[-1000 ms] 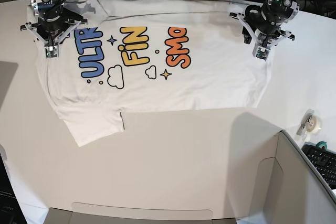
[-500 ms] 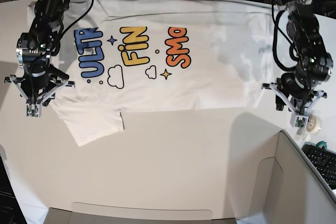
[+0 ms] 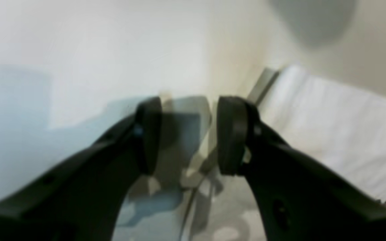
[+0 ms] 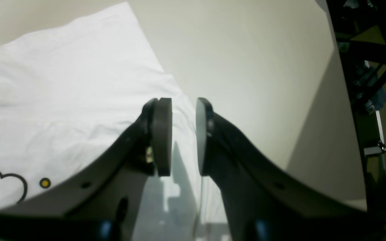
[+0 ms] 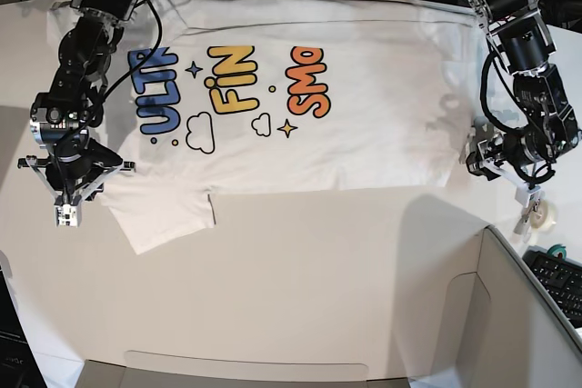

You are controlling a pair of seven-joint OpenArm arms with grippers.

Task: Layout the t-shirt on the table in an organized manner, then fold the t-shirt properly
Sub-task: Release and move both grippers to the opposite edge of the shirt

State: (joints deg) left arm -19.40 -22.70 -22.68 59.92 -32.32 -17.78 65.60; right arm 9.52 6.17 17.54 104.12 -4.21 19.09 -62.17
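Note:
The white t-shirt (image 5: 364,124) lies flat and sideways across the far half of the table (image 5: 300,270), print facing up, one sleeve (image 5: 164,215) pointing toward me. My right gripper (image 5: 65,213) hovers at the shirt's left edge beside that sleeve. In the right wrist view its jaws (image 4: 183,137) stand a little apart over the t-shirt's shoulder edge, holding nothing. My left gripper (image 5: 526,195) hangs just past the shirt's right edge. In the left wrist view it (image 3: 189,134) is open and empty, with the t-shirt (image 3: 333,127) to its right.
A tape roll (image 5: 542,215) lies close under the left gripper. A grey bin (image 5: 518,315) fills the near right corner, with a keyboard (image 5: 559,281) behind it. Cables run along the far edge. Dark frame parts (image 4: 370,83) stand beyond the table in the right wrist view.
Both grippers left the shirt's far edge and moved to its two side ends. In the last half second the left gripper's jaws spread wider; the right gripper barely shifted.

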